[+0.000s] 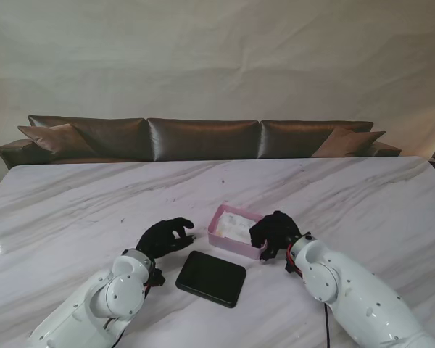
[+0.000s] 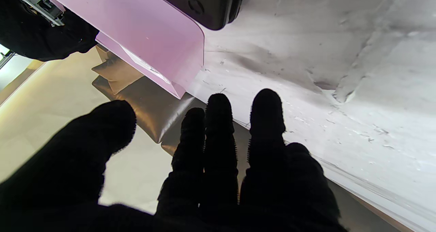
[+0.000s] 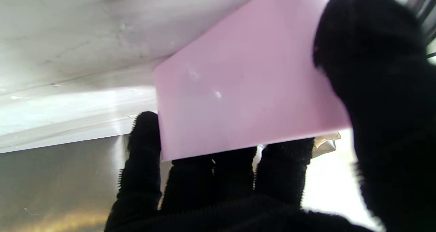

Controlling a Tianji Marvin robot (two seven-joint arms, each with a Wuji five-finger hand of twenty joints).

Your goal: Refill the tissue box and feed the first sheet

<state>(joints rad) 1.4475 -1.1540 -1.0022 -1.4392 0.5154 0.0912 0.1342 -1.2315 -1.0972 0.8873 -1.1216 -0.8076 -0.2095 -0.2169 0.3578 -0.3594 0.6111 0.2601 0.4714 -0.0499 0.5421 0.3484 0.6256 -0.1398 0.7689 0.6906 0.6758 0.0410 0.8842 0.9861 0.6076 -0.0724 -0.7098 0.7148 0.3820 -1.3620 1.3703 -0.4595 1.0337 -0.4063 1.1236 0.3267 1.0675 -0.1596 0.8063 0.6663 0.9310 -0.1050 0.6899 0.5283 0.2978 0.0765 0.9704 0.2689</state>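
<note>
The pink tissue box stands open in the middle of the marble table, with white tissues lying inside. Its black lid lies flat on the table nearer to me. My right hand straddles the box's right wall, not yet gripping it: in the right wrist view the fingers reach behind the pink wall and the thumb is at its outer face. My left hand hovers just left of the box, fingers curled and apart, holding nothing. The left wrist view shows the box and lid beyond my fingertips.
A dark leather sofa with cushions runs along the table's far edge. The marble top spreads wide on both sides of the box. Both forearms rest low over the near edge.
</note>
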